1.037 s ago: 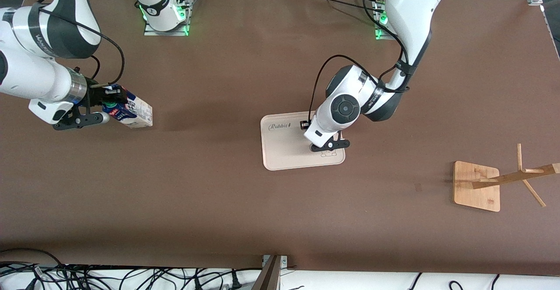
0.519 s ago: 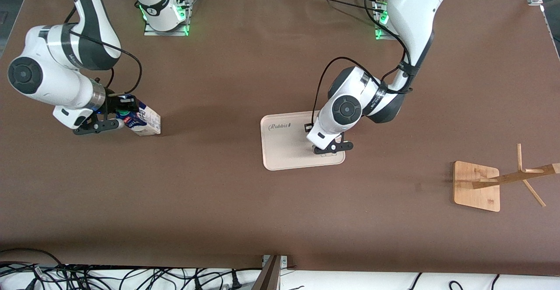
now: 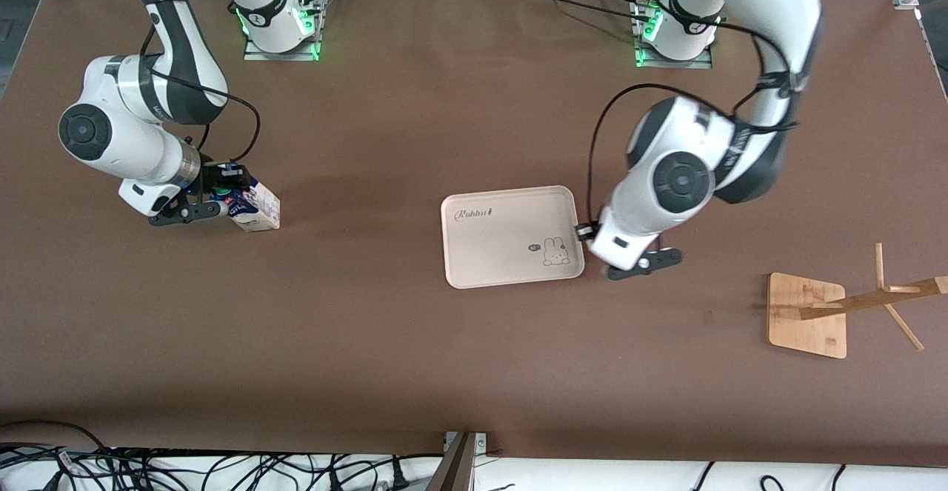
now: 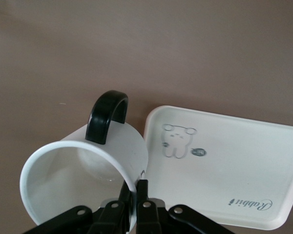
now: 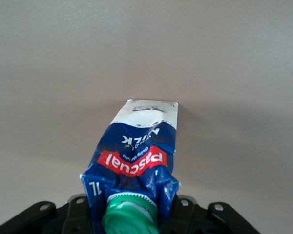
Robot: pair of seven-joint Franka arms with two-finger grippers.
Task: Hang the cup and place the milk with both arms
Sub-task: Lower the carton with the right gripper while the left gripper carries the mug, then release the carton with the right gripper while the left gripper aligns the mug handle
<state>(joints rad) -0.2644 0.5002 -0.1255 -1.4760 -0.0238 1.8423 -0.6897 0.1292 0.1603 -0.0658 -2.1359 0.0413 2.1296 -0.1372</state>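
My right gripper (image 3: 216,198) is shut on the top of the milk (image 3: 255,209), a blue and white carton with a green cap, toward the right arm's end of the table. The right wrist view shows the carton (image 5: 136,156) pinched near its cap by this gripper (image 5: 132,207). My left gripper (image 3: 641,262) is over the table just beside the tray (image 3: 496,250). In the left wrist view it (image 4: 135,195) is shut on the rim of the white cup (image 4: 63,175), black handle (image 4: 107,116) up. The cup is hidden under the left wrist in the front view.
The beige rabbit tray also shows in the left wrist view (image 4: 234,165), with nothing on it. A wooden rack with a square base (image 3: 807,317) and a pegged pole (image 3: 874,300) stands toward the left arm's end. Cables run along the table edge nearest the front camera.
My left gripper has left the tray with the cup and moved toward the rack. My right gripper has carried the milk a little toward the tray.
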